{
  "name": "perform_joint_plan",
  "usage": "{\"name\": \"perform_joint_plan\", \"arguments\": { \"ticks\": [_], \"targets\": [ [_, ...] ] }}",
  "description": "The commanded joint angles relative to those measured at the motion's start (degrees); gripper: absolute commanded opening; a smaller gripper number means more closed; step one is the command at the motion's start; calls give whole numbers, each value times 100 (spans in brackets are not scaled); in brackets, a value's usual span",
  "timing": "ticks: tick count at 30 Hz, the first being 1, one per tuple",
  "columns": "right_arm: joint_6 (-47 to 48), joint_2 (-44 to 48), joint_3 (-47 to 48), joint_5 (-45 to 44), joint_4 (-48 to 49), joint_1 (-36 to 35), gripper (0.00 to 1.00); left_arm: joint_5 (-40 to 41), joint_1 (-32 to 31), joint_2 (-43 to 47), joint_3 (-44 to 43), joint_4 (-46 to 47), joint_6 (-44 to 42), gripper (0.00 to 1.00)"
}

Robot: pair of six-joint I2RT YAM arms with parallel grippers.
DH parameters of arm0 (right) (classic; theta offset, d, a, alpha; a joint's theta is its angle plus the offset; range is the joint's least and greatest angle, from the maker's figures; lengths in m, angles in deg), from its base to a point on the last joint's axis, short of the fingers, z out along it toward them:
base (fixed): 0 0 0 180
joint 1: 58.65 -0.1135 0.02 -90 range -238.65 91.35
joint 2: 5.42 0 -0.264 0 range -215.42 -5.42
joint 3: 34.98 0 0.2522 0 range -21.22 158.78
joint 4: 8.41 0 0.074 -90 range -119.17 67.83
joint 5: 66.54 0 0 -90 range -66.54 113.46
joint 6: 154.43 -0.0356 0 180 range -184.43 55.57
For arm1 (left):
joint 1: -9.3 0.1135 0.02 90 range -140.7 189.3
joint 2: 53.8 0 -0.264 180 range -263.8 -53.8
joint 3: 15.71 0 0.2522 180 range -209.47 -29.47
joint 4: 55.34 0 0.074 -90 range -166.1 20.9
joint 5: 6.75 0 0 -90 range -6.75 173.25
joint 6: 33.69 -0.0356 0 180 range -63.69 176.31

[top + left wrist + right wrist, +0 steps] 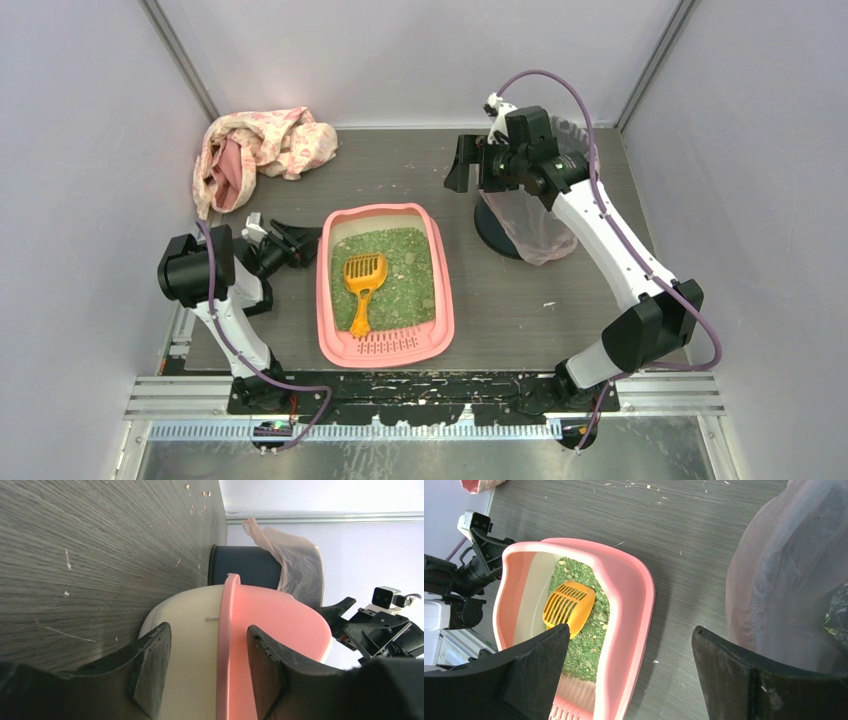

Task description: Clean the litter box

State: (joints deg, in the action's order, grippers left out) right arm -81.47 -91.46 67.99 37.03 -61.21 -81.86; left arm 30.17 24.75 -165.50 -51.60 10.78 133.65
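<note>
1. The shallow pink plastic rectangular litter box (445,300) with rounded corners sits flat on the dark grey wood-grain table top (560,290), near the middle and slightly left, between the two arms. Its slotted grate lip (388,344) is at the near end.
2. Green granules (410,270) cover the tray floor. An orange slotted plastic scoop (363,280) lies on them, head toward the far end and handle pointing near, its tip close to the grate lip.
3. The left gripper (207,629) is at the left side of the box. Its two black fingers (150,665) face the outer wall, one by the cream part and one by the pink rim.
4. The left jaws stand partly apart, with a visible gap between them; they clamp nothing.
5. The right gripper (628,631) hangs above the table at the far right, at the left side of the dark round bin (492,232), which is lined with a translucent pinkish bag (540,225).
6. The right jaws are spread wide, holding and touching nothing.
7. A crumpled pink-and-cream patterned cloth (262,148) lies in the far left corner, well apart from the box.
</note>
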Motion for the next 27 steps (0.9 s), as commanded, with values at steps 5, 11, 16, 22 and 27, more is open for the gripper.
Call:
{"name": "perform_joint_plan", "arguments": {
  "ticks": [5,11,16,22,27],
  "targets": [
    [-28,124,-434,-22,342,-35,97,-245,177,338,143,154,-89,62],
    [-129,321,-1237,-63,547,-310,97,-412,373,702,325,-107,-156,61],
    [-516,547,-1889,-156,948,-492,98,-477,372,836,533,-104,-159,58],
    [-1002,747,-2486,-110,1489,-472,96,-517,371,1087,707,-101,-46,55],
    [-1647,993,-3431,654,2507,-338,93,-559,369,1391,704,-182,155,55]
  ]
}}
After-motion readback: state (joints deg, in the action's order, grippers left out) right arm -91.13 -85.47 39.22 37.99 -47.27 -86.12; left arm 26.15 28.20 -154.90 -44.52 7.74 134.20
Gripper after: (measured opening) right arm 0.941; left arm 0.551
